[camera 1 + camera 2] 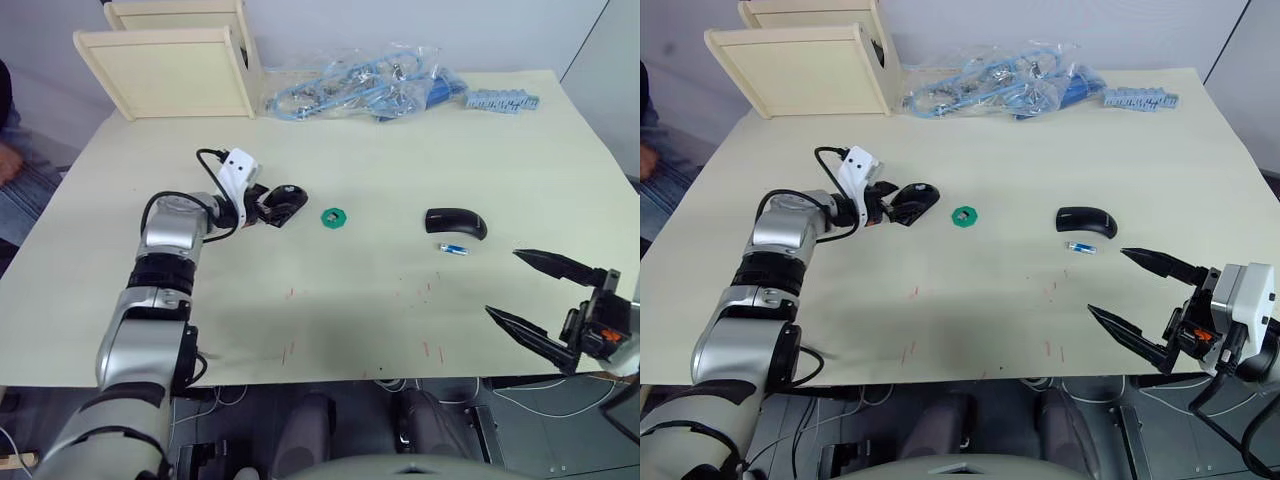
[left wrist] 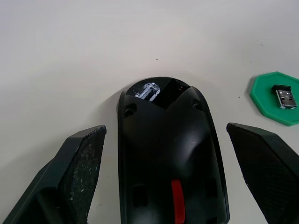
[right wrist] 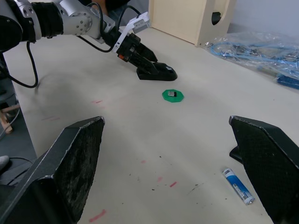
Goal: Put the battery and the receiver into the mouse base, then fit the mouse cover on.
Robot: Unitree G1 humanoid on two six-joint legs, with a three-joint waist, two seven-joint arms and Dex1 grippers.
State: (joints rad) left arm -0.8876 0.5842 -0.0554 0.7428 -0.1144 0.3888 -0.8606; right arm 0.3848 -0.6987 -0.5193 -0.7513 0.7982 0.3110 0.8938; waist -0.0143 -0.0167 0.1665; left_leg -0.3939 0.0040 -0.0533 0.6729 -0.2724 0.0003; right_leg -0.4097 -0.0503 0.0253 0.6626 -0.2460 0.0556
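Left gripper [image 1: 268,208], fingers spread wide, straddles the mouse base [image 1: 286,203] left of the table's [image 1: 400,130] centre, gripping nothing. Right gripper [image 1: 1137,298], wide open and empty, hovers at the near right edge. Receiver [image 2: 284,96] sits on a green disc [image 1: 333,217]; mouse cover [image 1: 455,222] lies right of centre, battery [image 1: 452,248] just beside it.

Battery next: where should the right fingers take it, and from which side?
Grip the battery across its blue middle, coming straight down. It lies flat on the table, just nearer the robot than the mouse cover, so close the open right gripper across its short width.
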